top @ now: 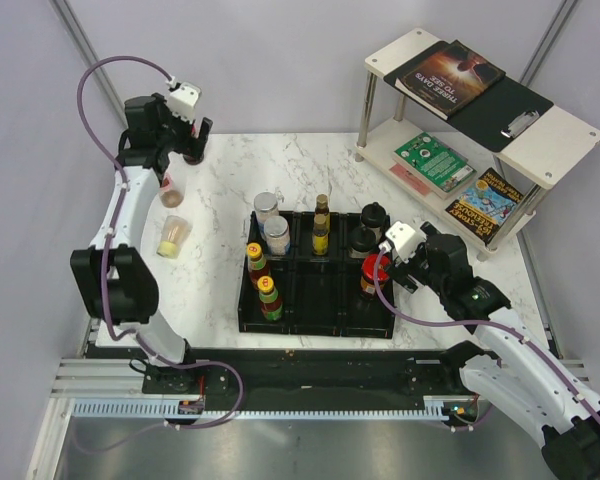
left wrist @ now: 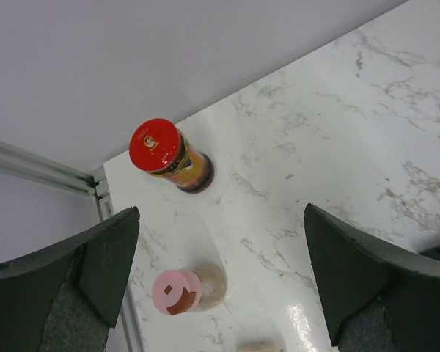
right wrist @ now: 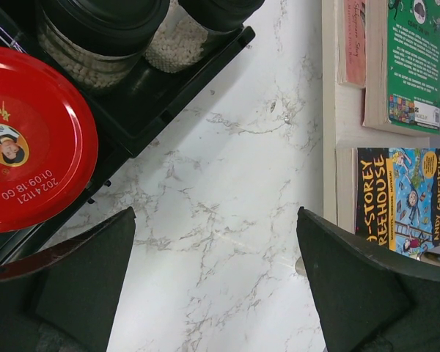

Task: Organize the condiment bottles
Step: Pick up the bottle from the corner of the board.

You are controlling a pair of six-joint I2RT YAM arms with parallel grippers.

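Mostly sorted into tray (top: 315, 328); 3 left out on surface (top: 230, 170): red jar (left wrist: 161, 150), pink shaker (left wrist: 180, 291), pale jar (top: 175, 235); left hand (left wrist: 221, 257), right hand (right wrist: 216, 279) gaping wide, gripping nothing

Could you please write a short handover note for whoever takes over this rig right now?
Grippers: the left gripper is open and empty, above the table's far left corner. The right gripper is open and empty, just off the right side of the tray, beside the red-lidded jar standing in it.
Done: most bottles stand in the tray.
To do: three things are outside the tray, on the table's left side: the red-capped bottle, the pink-lidded shaker and the pale jar.
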